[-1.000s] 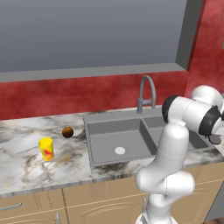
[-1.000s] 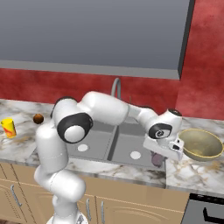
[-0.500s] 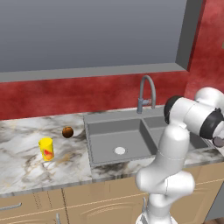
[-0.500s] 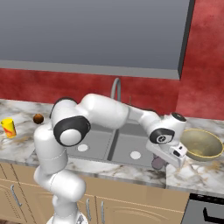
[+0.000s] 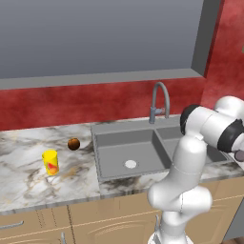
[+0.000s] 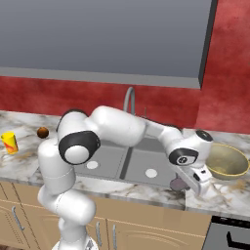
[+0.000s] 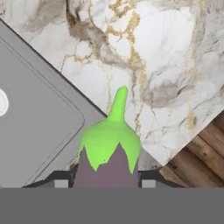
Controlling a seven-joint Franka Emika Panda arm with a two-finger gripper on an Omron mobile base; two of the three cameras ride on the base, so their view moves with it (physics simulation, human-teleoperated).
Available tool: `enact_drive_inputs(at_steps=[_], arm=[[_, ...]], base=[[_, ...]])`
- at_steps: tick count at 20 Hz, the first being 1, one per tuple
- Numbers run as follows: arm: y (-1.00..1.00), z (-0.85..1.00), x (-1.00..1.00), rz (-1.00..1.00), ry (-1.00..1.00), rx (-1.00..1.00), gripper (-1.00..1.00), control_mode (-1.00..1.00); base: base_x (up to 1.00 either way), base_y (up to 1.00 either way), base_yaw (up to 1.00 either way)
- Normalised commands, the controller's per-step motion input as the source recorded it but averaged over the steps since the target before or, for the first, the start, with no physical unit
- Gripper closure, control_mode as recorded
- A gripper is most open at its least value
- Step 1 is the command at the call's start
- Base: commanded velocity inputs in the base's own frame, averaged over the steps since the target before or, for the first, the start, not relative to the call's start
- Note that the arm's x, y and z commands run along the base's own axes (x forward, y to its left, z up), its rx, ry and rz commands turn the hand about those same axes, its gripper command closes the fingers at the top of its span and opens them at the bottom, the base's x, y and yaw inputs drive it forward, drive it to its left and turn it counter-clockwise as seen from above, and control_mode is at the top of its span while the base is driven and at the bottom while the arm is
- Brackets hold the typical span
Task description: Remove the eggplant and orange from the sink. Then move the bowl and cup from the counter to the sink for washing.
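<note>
My gripper is shut on the eggplant, a mauve body with a bright green cap, its stem pointing away from the hand. It hangs over the marble counter at the sink's front right corner, near the counter's front edge. The tan-yellow bowl stands on the counter just right of and behind the gripper. Far left on the counter are the yellow cup and the dull orange, both left of the sink. In the hand view the sink's corner lies to the left of the eggplant.
A curved grey tap rises behind the sink. Both basins look bare, with white drains. The counter's front edge and the wooden floor lie close under the hand. A dark stove corner is at the lower right.
The gripper has carried the eggplant rightward and toward the front, from above the right basin to over the counter by the sink's corner. Cup, orange and bowl have stayed put.
</note>
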Motion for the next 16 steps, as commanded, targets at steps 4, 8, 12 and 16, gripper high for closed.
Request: enact_drive_inputs(at_steps=[4, 8, 12, 16], arm=[[-0.16, -0.04, -0.04, -0.32, 0.0, -0.04, 1.0, -1.0], [-0.18, -0.06, 0.01, -0.28, 0.0, -0.06, 1.0, -1.0], [-0.18, -0.1, 0.03, -0.26, 0.0, -0.08, 1.0, -1.0], [-0.2, -0.12, 0.03, -0.25, 0.0, -0.08, 1.0, -1.0]], base=[[0.0, 0.0, 0.0], [0.0, 0.0, 0.0], [0.0, 0.0, 0.0], [0.0, 0.0, 0.0]])
